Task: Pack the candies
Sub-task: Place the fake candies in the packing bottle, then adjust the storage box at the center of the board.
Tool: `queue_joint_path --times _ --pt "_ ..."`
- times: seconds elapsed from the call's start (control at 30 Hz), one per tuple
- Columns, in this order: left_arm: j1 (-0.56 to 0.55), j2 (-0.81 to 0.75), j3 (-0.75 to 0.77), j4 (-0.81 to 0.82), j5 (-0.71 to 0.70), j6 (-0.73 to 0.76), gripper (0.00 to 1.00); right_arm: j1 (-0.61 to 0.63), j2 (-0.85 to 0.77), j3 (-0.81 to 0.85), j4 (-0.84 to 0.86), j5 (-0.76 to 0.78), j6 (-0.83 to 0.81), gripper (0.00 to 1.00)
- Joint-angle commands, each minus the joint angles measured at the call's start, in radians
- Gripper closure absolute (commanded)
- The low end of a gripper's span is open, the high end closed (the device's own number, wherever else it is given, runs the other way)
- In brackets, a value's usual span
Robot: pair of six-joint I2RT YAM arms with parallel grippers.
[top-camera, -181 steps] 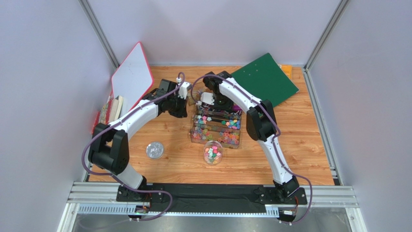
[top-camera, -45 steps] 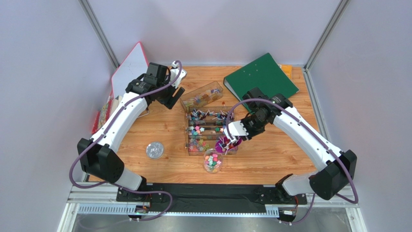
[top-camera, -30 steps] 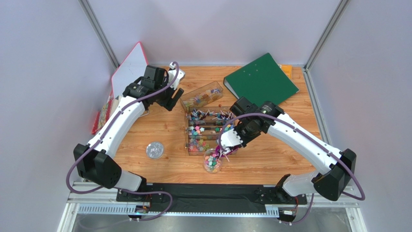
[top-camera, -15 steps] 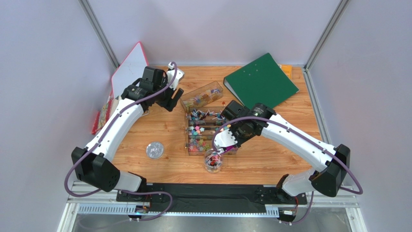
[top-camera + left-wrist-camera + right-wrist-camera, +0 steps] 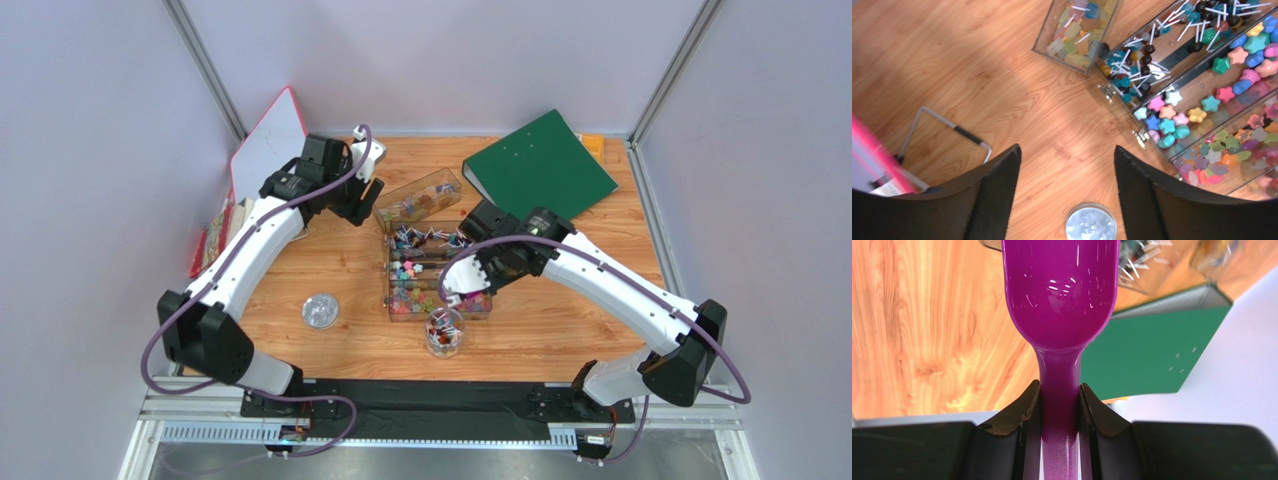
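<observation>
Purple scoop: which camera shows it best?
The right wrist camera. The purple scoop fills the picture, its handle pinched in the right claw. From the top camera it is too small and hidden to make out. The left wrist camera does not show it.

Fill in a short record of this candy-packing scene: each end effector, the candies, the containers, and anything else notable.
Left end effector: open, holding nothing
Right end effector: shut on the handle of the purple scoop
Candies: star shapes in mixed colours, in the clear compartment box
Round jar: upright, just in front of the box, candies inside
Clear round lid: flat on the wood, apart from the jar
Green binder: far right of the table
</observation>
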Motion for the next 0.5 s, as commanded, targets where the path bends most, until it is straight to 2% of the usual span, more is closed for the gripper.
queue_joint_path --times 0.0,0.03,0.07,0.1,0.3,0.47 --pt "0.005 0.208 0.159 0.055 0.096 -0.048 0.39 -0.145 -0.017 0.125 0.000 -0.088 0.123 1.00" --pt "0.005 0.250 0.198 0.061 0.119 -0.065 0.49 -0.173 -0.017 0.150 0.026 -0.135 0.174 1.00" --pt "0.003 0.291 0.236 0.061 0.129 -0.074 0.64 -0.201 -0.013 0.159 0.051 -0.147 0.199 1.00" --pt "0.003 0.374 0.312 0.059 0.141 -0.084 1.00 -0.259 -0.012 0.167 0.098 -0.176 0.223 1.00" --pt "-0.026 0.650 0.578 0.028 0.153 -0.099 1.00 -0.461 0.052 0.173 0.233 -0.241 0.389 1.00" --pt "-0.070 0.799 0.713 0.030 0.138 -0.085 1.00 -0.551 0.123 0.199 0.264 -0.268 0.495 1.00"
